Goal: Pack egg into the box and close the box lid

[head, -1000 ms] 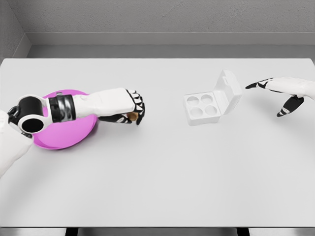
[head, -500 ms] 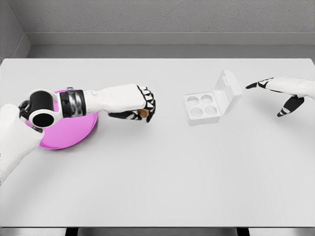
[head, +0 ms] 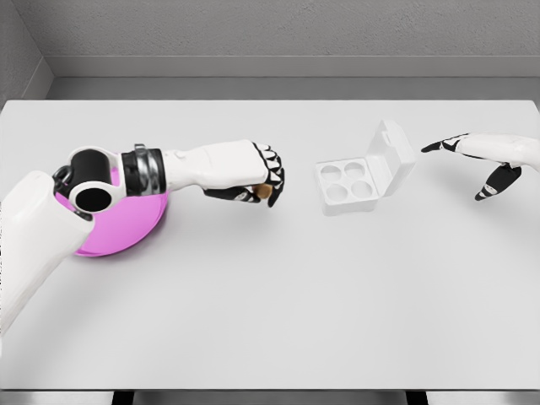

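My left hand (head: 263,182) is curled around a brown egg (head: 264,193), of which only a small part shows under the fingers. It hovers over the table about midway between the pink plate (head: 126,228) and the white egg box (head: 350,186). The box stands open with four empty round wells, its lid (head: 392,152) tilted up at the back right. My right hand (head: 472,164) floats to the right of the box with fingers spread, holding nothing.
The white table (head: 278,287) stretches wide around everything. The pink plate lies at the left, partly hidden by my left forearm. A grey wall runs behind the table's far edge.
My left hand has carried the egg rightward, away from the plate and toward the box. The right hand and the box have stayed still.
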You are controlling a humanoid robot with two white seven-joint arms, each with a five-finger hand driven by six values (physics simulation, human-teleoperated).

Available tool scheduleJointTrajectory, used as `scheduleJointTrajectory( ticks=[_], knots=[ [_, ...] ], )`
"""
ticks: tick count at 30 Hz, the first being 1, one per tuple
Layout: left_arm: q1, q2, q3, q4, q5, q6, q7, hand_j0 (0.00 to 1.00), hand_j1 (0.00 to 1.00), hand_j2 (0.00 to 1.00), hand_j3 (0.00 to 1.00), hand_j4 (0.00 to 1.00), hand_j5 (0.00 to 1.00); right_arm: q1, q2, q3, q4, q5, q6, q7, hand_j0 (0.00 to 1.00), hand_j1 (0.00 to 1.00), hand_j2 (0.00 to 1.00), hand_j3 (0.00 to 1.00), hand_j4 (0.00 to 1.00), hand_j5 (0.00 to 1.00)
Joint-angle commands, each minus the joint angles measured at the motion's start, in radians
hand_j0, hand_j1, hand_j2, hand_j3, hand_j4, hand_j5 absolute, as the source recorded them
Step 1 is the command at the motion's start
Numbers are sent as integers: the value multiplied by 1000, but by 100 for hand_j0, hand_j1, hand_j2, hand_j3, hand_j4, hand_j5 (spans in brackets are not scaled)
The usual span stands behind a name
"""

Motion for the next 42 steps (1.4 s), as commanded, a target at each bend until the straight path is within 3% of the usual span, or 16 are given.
scheduleJointTrajectory(
  ticks=[1,9,42],
  knots=[
    [0,-16,0,18,-1,3,-1,34,34,34,34,34,34,0,0,0,0,-4,2,0,100,100,100,100,100,100],
    [-23,-49,-3,23,-6,3,-1,34,34,34,34,34,34,0,0,-1,2,-4,3,0,100,100,100,100,100,100],
    [-132,-245,-36,196,-55,3,-10,34,34,34,34,34,34,-9,3,5,30,-6,3,0,100,100,100,100,100,100]
  ],
)
